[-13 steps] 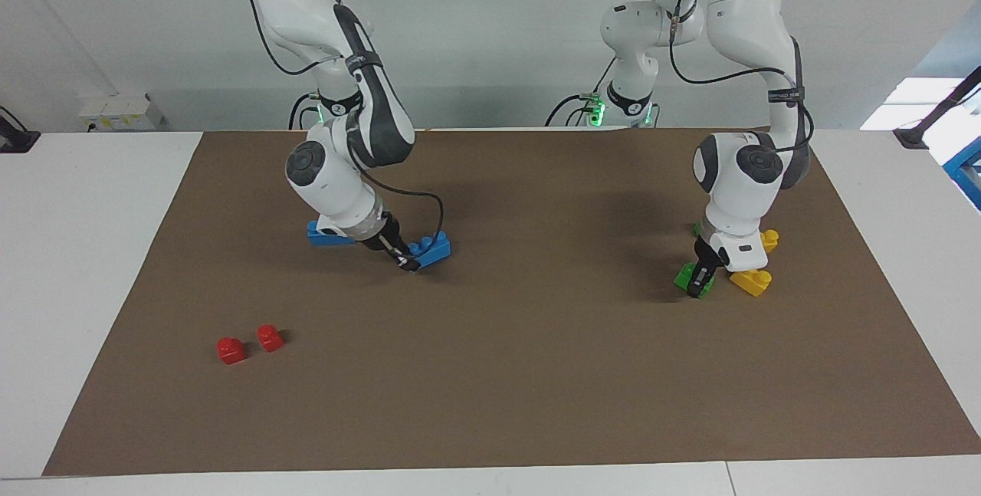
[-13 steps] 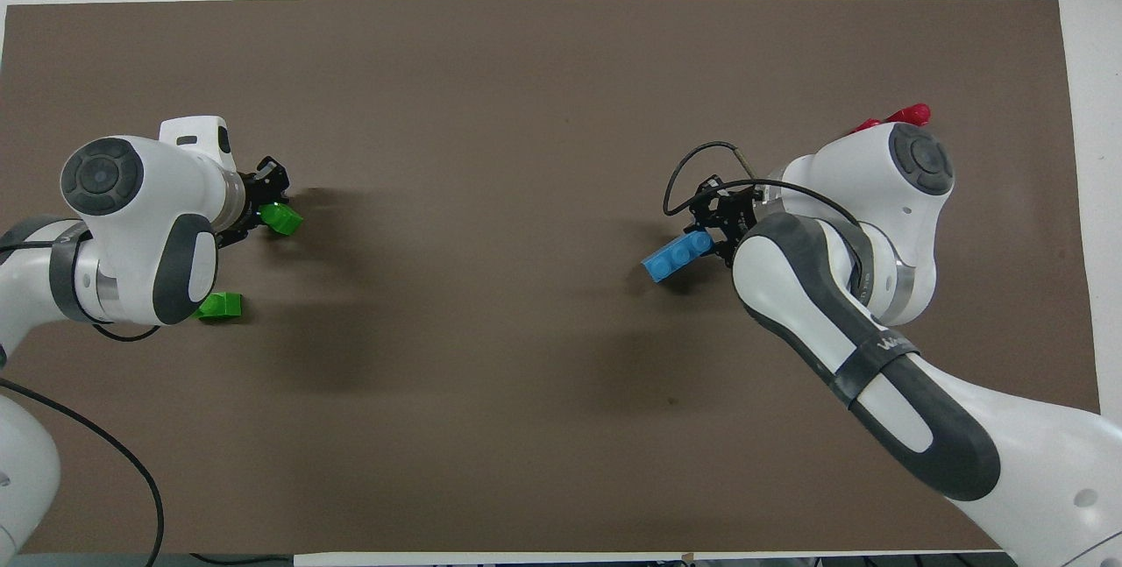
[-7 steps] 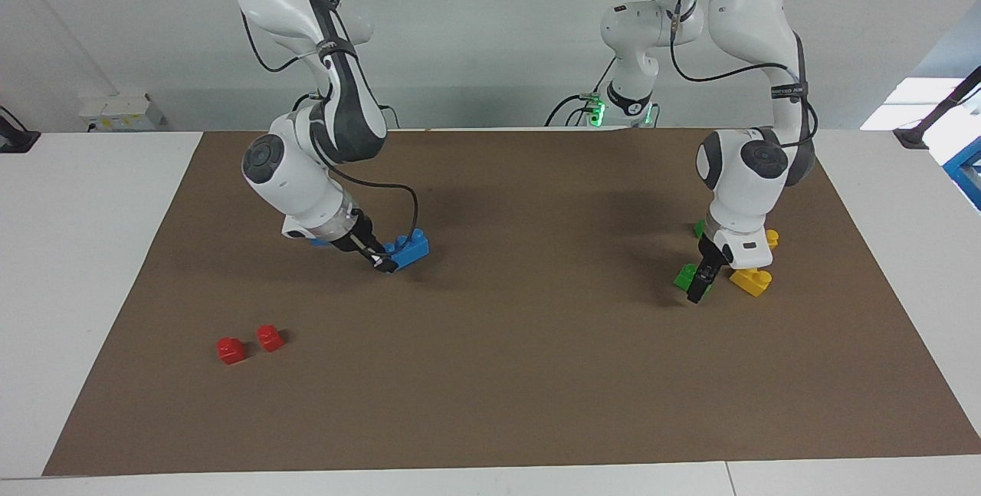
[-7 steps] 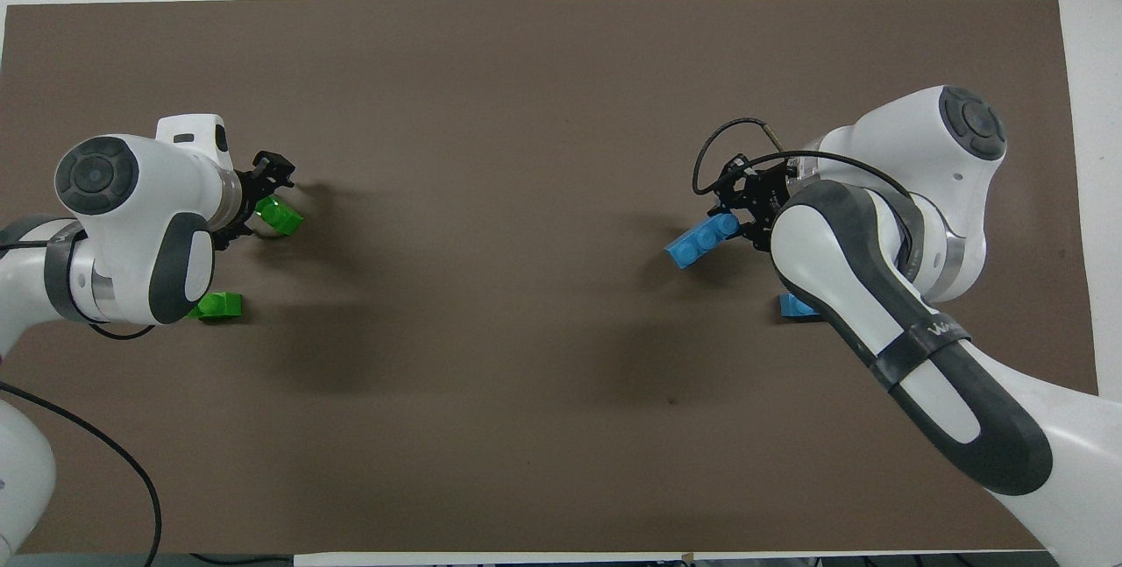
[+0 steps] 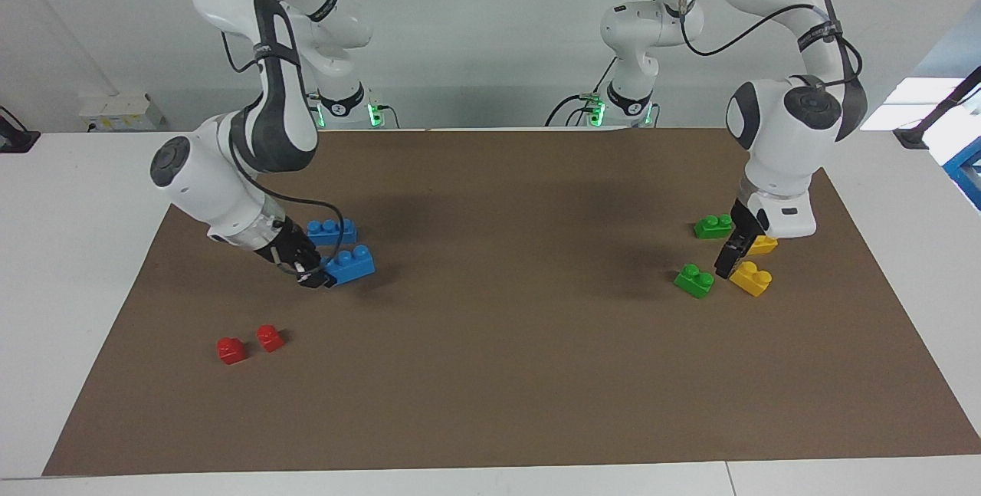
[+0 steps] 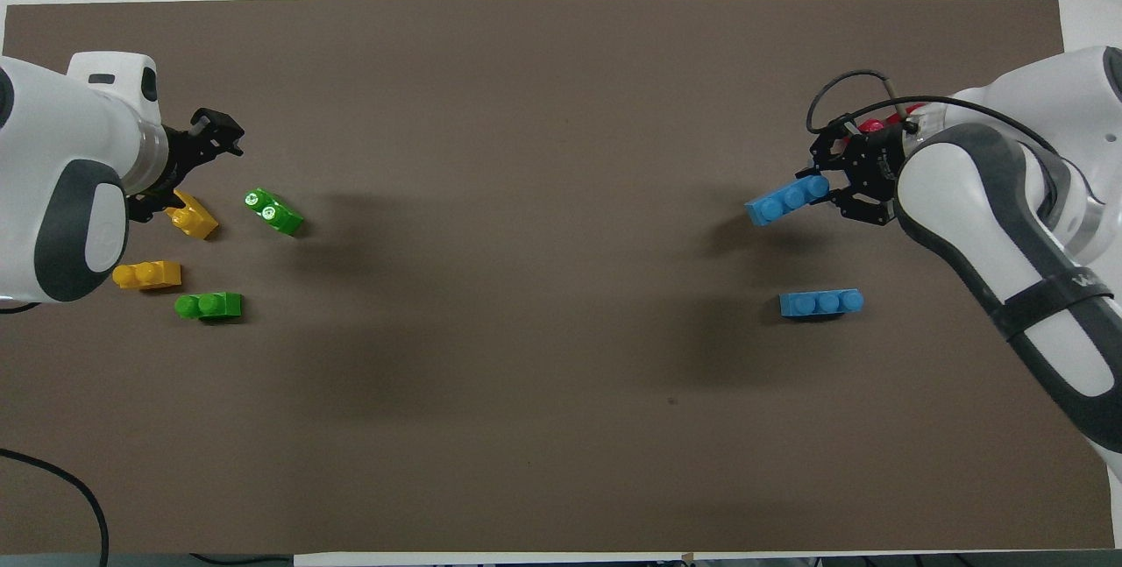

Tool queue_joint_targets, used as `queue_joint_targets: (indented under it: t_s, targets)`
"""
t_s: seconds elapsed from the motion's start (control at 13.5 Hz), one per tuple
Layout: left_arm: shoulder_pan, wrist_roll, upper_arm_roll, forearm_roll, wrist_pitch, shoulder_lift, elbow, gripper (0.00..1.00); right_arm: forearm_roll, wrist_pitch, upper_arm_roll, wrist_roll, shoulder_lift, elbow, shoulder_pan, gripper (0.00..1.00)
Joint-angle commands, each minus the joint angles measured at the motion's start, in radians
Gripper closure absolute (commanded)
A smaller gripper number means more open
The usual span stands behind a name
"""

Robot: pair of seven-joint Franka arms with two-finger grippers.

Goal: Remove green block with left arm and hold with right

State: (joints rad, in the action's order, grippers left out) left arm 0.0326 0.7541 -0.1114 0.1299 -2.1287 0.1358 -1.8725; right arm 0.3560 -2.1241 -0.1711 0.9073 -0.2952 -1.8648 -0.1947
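One green block [image 5: 693,280] [image 6: 273,210] lies alone on the brown mat at the left arm's end. A second green block [image 5: 713,226] [image 6: 209,306] lies nearer the robots. My left gripper [image 5: 725,266] [image 6: 219,130] hangs open and empty, well above the mat between the first green block and a yellow brick [image 5: 751,278]. It touches neither. My right gripper [image 5: 316,278] [image 6: 824,186] is shut on one end of a blue three-stud brick [image 5: 350,264] [image 6: 786,201], held tilted a little above the mat.
A second yellow brick [image 5: 763,244] [image 6: 147,274] lies beside the nearer green block. Another blue brick [image 5: 331,231] [image 6: 821,302] lies flat near the right arm. Two red blocks [image 5: 231,349] [image 5: 269,337] sit farther out toward the right arm's end.
The left gripper opened, let go of the green block on the mat and lifted away toward its own end. The right arm swung the blue brick toward its own end of the table.
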Motion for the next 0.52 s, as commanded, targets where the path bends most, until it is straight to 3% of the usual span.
queue_joint_targets:
  t_s: [0.0,0.22,0.45]
  targets:
    - [0.012,-0.178,-0.01,0.004,0.12,-0.08,0.019,0.0,-0.022,-0.011,-0.013,0.085,-0.005,-0.01,-0.02,1.0]
    - [0.013,-0.433,0.001,-0.038,0.231,-0.149,0.059,0.0,-0.019,-0.083,-0.015,0.143,-0.012,-0.059,-0.023,1.0]
    - [0.015,-0.521,0.006,-0.072,0.383,-0.159,0.165,0.0,-0.014,-0.108,-0.016,0.142,-0.042,-0.063,-0.046,1.0]
